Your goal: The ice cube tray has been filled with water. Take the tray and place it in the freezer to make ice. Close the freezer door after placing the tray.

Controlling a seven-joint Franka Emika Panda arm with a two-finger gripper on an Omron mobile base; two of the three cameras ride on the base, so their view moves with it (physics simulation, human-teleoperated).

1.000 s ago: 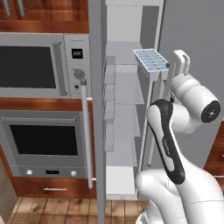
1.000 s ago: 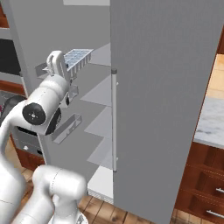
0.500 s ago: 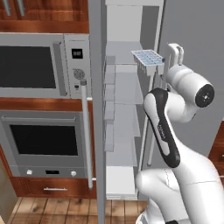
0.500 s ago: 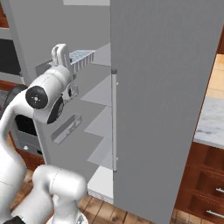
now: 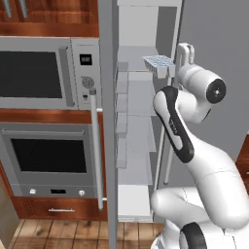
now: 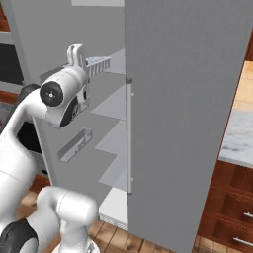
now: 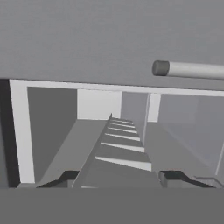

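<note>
white ice cube tray pinched in the gripper, high at the open freezer.
shelving and shutting the freezer door remain.

Pale blue-celled white ice cube tray

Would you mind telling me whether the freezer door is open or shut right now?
Open. The freezer door stands swung out edge-on, exposing the white shelves inside, and the ice cube tray is at the opening.

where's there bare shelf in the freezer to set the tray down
The white shelves in the freezer, between the door bins and the right wall, look bare. It is tightest where the gripper holds the ice cube tray.
</note>
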